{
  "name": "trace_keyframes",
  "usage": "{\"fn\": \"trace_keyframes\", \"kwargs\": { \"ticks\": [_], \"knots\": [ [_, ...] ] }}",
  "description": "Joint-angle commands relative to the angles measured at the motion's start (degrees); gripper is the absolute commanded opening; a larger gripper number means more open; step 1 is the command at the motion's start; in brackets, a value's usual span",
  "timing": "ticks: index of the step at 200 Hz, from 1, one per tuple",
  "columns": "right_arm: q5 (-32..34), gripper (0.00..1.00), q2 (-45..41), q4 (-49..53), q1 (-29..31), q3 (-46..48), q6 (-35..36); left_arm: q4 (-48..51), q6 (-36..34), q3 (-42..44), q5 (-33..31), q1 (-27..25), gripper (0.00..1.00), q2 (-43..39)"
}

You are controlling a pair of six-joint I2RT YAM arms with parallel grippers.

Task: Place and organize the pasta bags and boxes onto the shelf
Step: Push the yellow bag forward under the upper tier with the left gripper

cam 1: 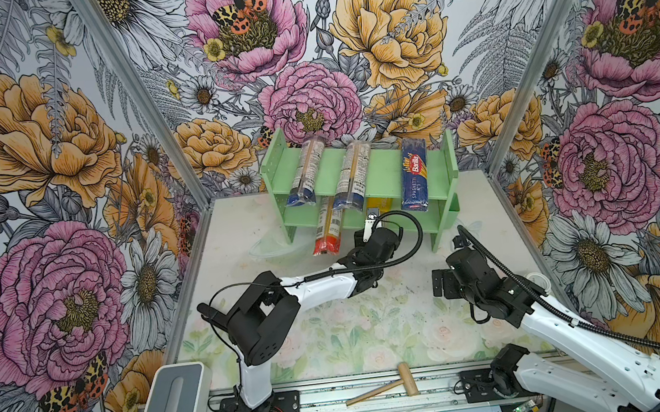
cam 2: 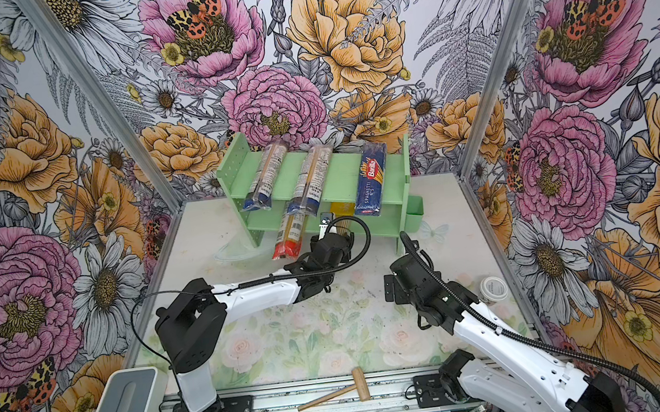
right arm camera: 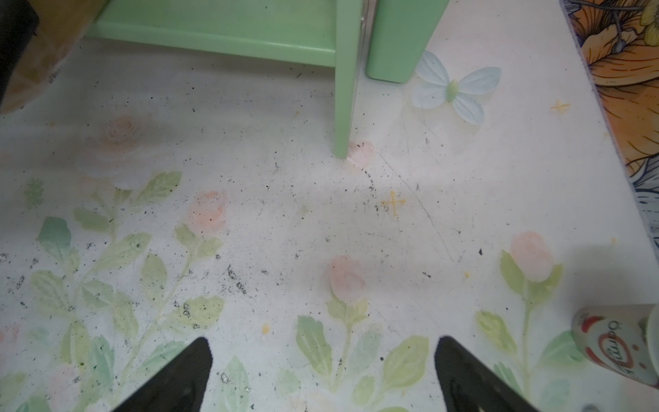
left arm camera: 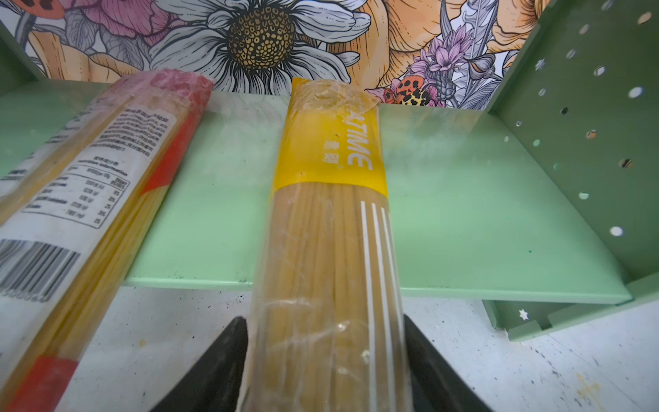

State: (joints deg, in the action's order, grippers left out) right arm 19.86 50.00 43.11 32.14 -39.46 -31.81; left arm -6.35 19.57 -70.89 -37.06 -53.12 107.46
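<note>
Left hand [left arm camera: 322, 321] is straddling the near end of the yellow bag [left arm camera: 331, 214], fingers hugging its sides; grasping or released, I cannot tell. That bag is lying on the lower tier of the shelf [left arm camera: 463, 214], standing on the floral table [left arm camera: 535, 356] between flowered walls [cam 1: 64, 159], long axis running front to back, yellow end pointing rearward. Right hand [right arm camera: 322, 342] is hanging released
</note>
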Motion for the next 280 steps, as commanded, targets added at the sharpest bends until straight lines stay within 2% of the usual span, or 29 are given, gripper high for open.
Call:
{"fn": "trace_keyframes", "kwargs": {
  "ticks": [1, 94, 280],
  "knots": [
    [0.80, 1.00, -0.65, 0.74, -0.33, -1.23, 0.33, -1.47, 0.44, 1.36, -2.33, -0.49, 0.70, -2.60],
    [0.51, 1.00, -1.35, 1.09, -0.34, -1.58, 0.22, -1.55, 0.61, 3.17, -3.02, -0.67, 0.82, -6.16],
    [0.00, 0.99, -1.57, 2.10, -0.35, -3.21, 0.38, -1.83, -1.66, 6.35, -3.60, -2.07, 0.95, -11.22]
  ]
}}
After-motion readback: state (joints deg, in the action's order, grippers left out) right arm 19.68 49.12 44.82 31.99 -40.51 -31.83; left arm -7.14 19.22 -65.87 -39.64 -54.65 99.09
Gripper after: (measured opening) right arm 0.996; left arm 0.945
